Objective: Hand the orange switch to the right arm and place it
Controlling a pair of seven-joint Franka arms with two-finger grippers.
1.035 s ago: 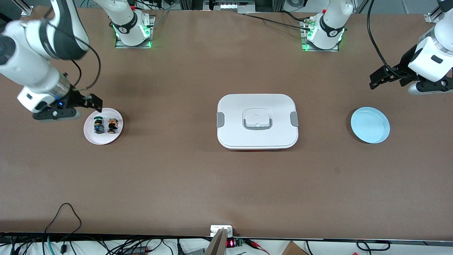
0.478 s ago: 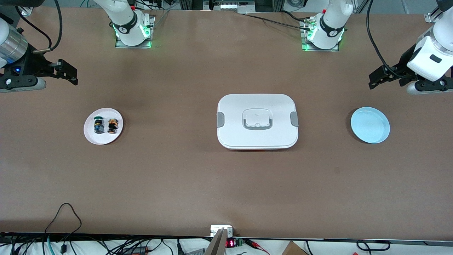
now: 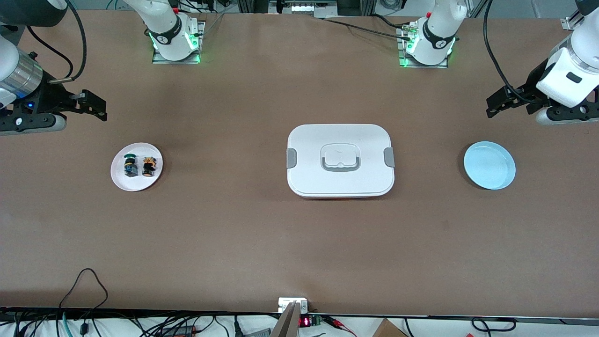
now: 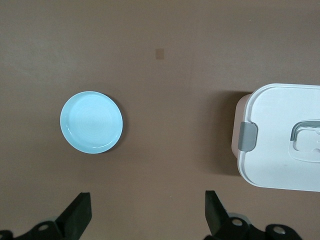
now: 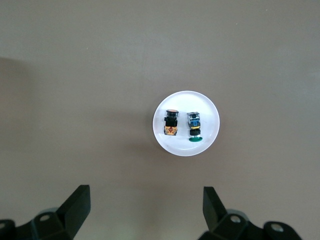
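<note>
The orange switch (image 3: 149, 167) is a tiny black block with an orange-tan top. It lies on a white saucer (image 3: 136, 186) beside a green-capped switch (image 3: 129, 166). The right wrist view shows the orange switch (image 5: 171, 123), the green-capped switch (image 5: 194, 127) and the saucer (image 5: 210, 107). My right gripper (image 3: 96, 106) is open and empty, up over bare table beside the saucer, toward the right arm's end; its jaws (image 5: 145, 197) stand wide apart. My left gripper (image 3: 491, 107) is open and empty, over bare table near the blue plate, and its arm waits; the left wrist view (image 4: 147, 200) shows nothing between its jaws.
A white lidded box (image 3: 340, 160) with grey clips sits mid-table, also in the left wrist view (image 4: 280, 145). A light blue plate (image 3: 489, 165) lies toward the left arm's end and shows in the left wrist view (image 4: 91, 121). Cables run along the table's near edge.
My right gripper has pulled up and away from the saucer toward the right arm's end of the table. Both switches still lie on the saucer. The left arm has barely moved.
</note>
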